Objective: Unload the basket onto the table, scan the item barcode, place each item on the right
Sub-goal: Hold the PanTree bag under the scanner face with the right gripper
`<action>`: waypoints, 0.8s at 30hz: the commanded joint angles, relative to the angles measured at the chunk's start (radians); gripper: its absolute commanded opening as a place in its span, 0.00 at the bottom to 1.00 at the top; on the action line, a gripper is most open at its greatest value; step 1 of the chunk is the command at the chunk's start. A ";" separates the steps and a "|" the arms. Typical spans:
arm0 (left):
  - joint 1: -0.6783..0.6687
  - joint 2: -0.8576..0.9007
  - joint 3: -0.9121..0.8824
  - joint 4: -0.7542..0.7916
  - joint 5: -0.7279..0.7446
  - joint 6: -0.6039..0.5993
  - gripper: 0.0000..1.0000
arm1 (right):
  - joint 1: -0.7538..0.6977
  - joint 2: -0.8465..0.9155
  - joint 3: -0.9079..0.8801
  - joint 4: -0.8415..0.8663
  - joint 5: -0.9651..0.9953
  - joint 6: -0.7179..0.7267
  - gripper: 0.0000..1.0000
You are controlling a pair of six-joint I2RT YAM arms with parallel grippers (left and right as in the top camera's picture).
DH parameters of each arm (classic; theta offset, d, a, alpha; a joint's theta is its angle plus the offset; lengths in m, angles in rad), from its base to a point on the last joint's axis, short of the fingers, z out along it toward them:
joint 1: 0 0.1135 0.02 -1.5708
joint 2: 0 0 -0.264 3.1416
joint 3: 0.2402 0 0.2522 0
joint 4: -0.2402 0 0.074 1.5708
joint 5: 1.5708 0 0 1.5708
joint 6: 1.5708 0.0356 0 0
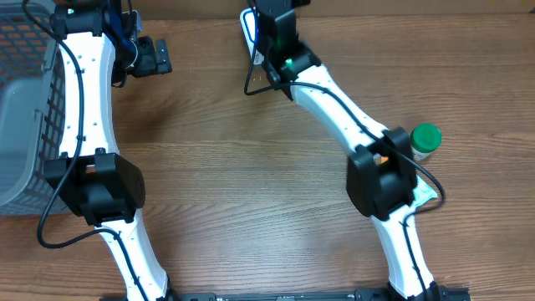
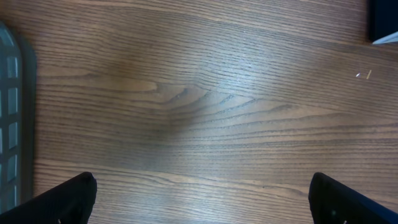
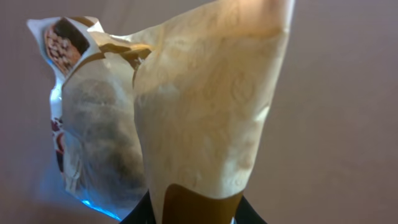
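Observation:
The item is a tan and brown snack packet [image 3: 205,106] with a picture on its top corner. It stands up between the jaws of my right gripper [image 3: 193,214], which is shut on its lower end. From overhead the packet [image 1: 250,32] is out of view. No barcode shows on it in any view. My left gripper [image 2: 205,202] hangs open over bare wood with nothing between its fingers [image 2: 62,199]. In the overhead view the left gripper [image 1: 149,57] is at the far left.
A grey mesh basket [image 1: 29,92] stands along the left edge, and its rim [image 2: 9,124] shows in the left wrist view. A small white bottle with a green cap [image 1: 425,140] stands at the right, beside my right arm. A dark object [image 2: 384,18] sits in that view's top right corner.

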 commanded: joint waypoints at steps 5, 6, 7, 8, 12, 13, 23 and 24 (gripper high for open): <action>-0.006 -0.006 -0.003 0.000 -0.007 0.009 1.00 | 0.004 0.107 0.007 0.034 0.035 -0.152 0.04; -0.006 -0.006 -0.003 0.000 -0.006 0.009 1.00 | 0.004 0.113 0.007 0.032 0.035 -0.152 0.04; -0.006 -0.006 -0.003 0.000 -0.006 0.009 1.00 | 0.004 0.118 0.007 0.032 0.035 -0.152 0.04; -0.006 -0.006 -0.003 0.000 -0.006 0.009 1.00 | 0.005 0.121 0.007 0.029 0.035 -0.152 0.04; -0.007 -0.006 -0.003 0.000 -0.006 0.009 1.00 | 0.014 0.122 0.007 0.006 0.035 -0.152 0.04; -0.007 -0.006 -0.003 0.000 -0.007 0.009 1.00 | 0.018 0.122 0.007 0.004 0.035 -0.152 0.04; -0.006 -0.006 -0.003 0.000 -0.006 0.009 1.00 | 0.061 0.122 0.007 -0.156 0.034 -0.151 0.04; -0.007 -0.006 -0.003 0.000 -0.006 0.009 1.00 | 0.066 0.122 0.007 -0.164 0.035 -0.151 0.04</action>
